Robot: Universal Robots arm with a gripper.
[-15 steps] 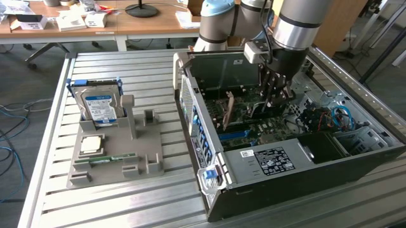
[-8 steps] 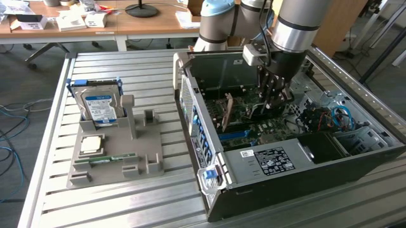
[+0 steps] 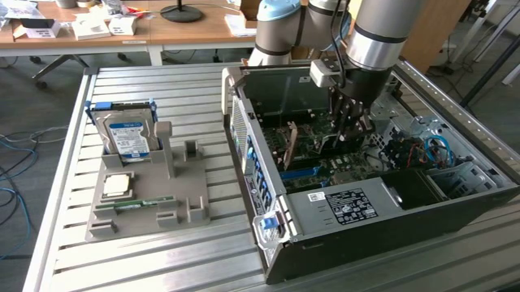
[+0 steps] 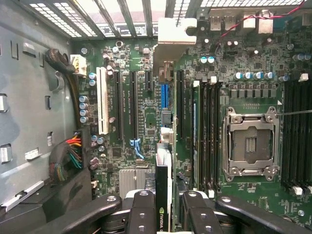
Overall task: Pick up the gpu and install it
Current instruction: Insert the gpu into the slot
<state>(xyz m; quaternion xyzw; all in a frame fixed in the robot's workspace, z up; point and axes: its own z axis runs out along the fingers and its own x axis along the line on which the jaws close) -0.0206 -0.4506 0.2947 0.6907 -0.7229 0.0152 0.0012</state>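
Arm: silver-grey round metal arm tube (image 3: 382, 21), black ring band
Joint cap: pale blue rounded joint cap (image 3: 281, 9)
Gripper: black metal gripper (image 4: 168, 212), jointed links, round silver screws

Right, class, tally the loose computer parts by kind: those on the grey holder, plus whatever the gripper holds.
hard drive: 1
processor chip: 1
memory stick: 1
gpu, held in the gripper: 1
Total: 4
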